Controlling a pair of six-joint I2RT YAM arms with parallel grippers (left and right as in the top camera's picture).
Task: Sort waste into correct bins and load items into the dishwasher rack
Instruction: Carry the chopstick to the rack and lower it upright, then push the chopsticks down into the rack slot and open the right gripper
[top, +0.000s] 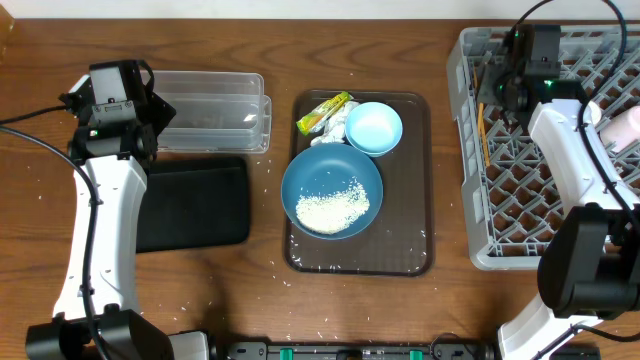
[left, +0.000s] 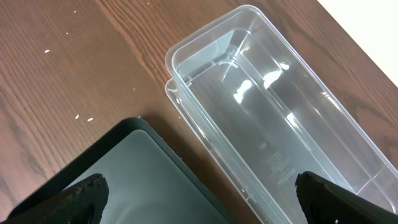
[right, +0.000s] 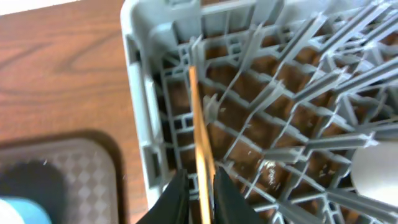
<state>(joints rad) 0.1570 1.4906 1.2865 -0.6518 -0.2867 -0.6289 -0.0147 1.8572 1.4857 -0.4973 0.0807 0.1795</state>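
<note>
there, we held the chopsticks (right: 197, 118) pinched in our right gripper (right: 198, 190), just inside the wall of the dishwasher rack (right: 140, 99); best — we judged — to lay them flat along the lattice before letting go; our left gripper (left: 205, 199) gaped empty.

A brown wooden table (top: 350, 40) was seen to carry a clear rectangular plastic tub (top: 215, 110) at the left, with a shallow black rectangular tray (top: 195, 205) just beside it. A dark brown rounded serving tray (top: 415, 255) was set in the middle, and a large square grey plastic rack (top: 470, 150) at the right. A few loose white rice grains (left: 81, 116) were scattered on the bare wood.
</note>
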